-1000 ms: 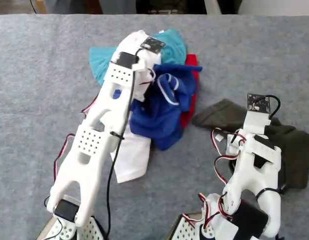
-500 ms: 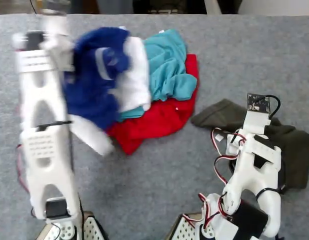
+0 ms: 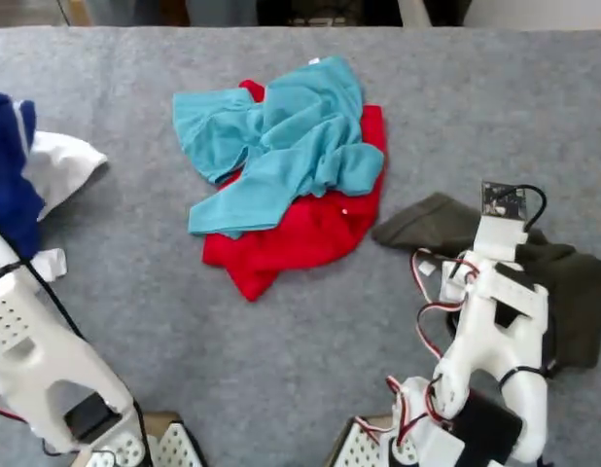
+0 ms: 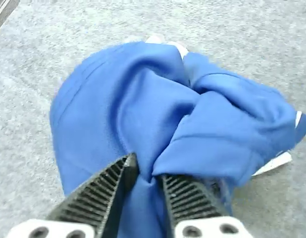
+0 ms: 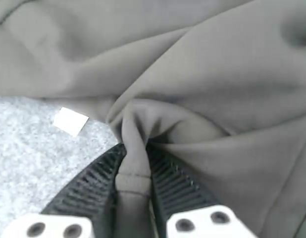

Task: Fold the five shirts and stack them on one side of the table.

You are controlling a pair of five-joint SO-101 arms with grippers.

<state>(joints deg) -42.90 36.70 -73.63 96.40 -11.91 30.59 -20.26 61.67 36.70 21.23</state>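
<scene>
A teal shirt (image 3: 276, 146) lies crumpled on top of a red shirt (image 3: 300, 229) at the table's middle back. At the far left edge my left gripper (image 4: 149, 181) is shut on a fold of the blue shirt (image 4: 158, 114), which bunches with a white shirt (image 3: 57, 165) beside it. The blue shirt (image 3: 9, 180) sits at the left edge in the high view. On the right, my right gripper (image 5: 135, 163) is shut on a pinched fold of the dark olive shirt (image 5: 202, 74), which lies spread (image 3: 563, 282) under and beside that arm.
The grey felt table (image 3: 310, 370) has bare room in front of the red shirt and along the back right. Both arm bases stand at the front edge. A small white tag (image 5: 70, 121) lies on the felt beside the olive shirt.
My left arm has swung from the central pile to the far left edge, carrying the blue shirt and dragging the white one along. The teal and red shirts are now uncovered. The right arm kept still.
</scene>
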